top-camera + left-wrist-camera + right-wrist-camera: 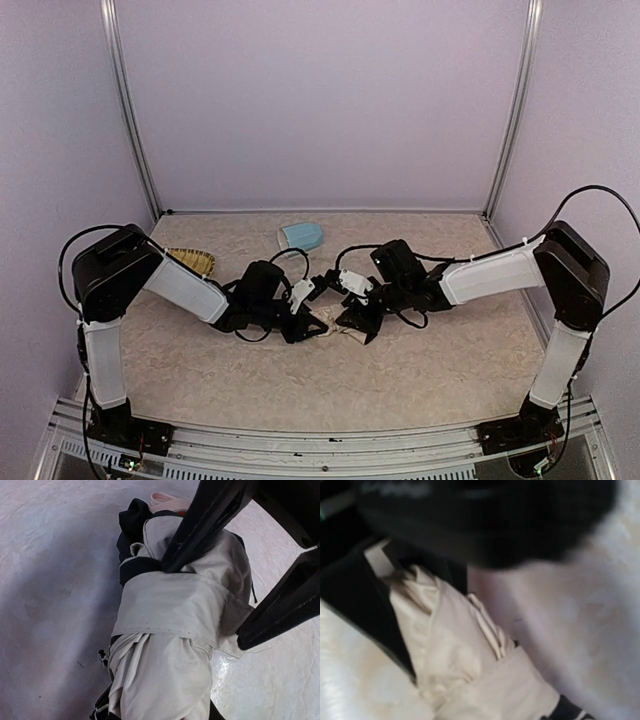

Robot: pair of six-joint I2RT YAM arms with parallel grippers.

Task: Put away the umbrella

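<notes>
Left wrist: left gripper [205, 605] clamped across the folded umbrella [165, 670], which lies strapped on the table [45, 580]. Right wrist: blurred; right gripper [360, 325] beside the fabric, grip cannot be told. Top: mug [302, 236] and woven tray [192, 261] farther back, contents indiscernible; the umbrella is in neither.

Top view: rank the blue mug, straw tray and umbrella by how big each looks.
1-2. Blue mug and straw tray: about alike, tray partly covered, so unranked.
3. Umbrella: mostly covered, only a sliver shows.
</notes>
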